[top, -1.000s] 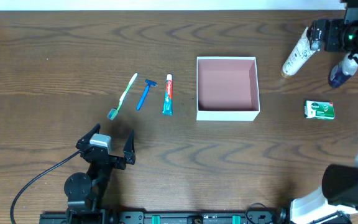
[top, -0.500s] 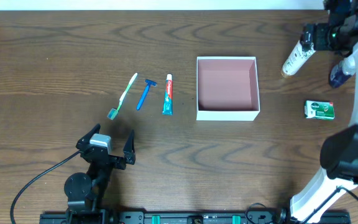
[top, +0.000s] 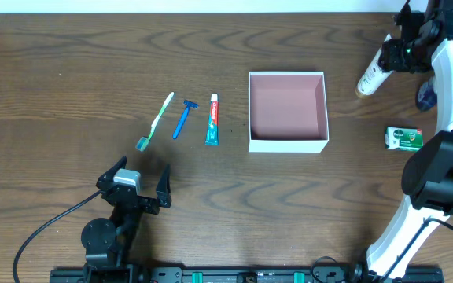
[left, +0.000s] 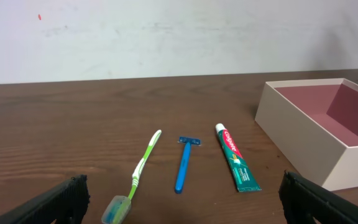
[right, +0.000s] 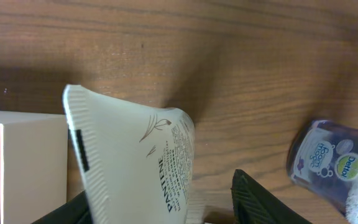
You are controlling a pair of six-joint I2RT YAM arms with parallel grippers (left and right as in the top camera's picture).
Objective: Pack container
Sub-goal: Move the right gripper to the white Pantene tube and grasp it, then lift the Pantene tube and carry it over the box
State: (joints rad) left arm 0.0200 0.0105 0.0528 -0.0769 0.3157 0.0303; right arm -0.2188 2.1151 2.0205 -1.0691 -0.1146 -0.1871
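Toothbrush (top: 156,120), razor (top: 184,118), toothpaste (top: 212,120) left of container (top: 287,144), tube (top: 372,72), packet (top: 405,138), seemingly a bottle (right: 333,167) right

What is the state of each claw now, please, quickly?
Left claw: open, empty.
Right claw: open around the white Pantene tube, gap at one finger, not gripping yet.

The overhead camera looks straight down from well above the bench (top: 69,47) and takes in its whole width, with the arm bases along the lower edge. The left wrist camera sits low behind the left claw (top: 140,177) and looks level across the wood toward a pale wall (left: 166,31). It shares the toothbrush (left: 138,171), razor (left: 184,165), toothpaste (left: 236,165) and box (left: 303,137) with the overhead view. The right wrist camera is very close, facing down past the right claw (right: 148,202) at a white tube (right: 135,149). The tube, a blue bottle (right: 331,162) and a box corner also show from overhead.
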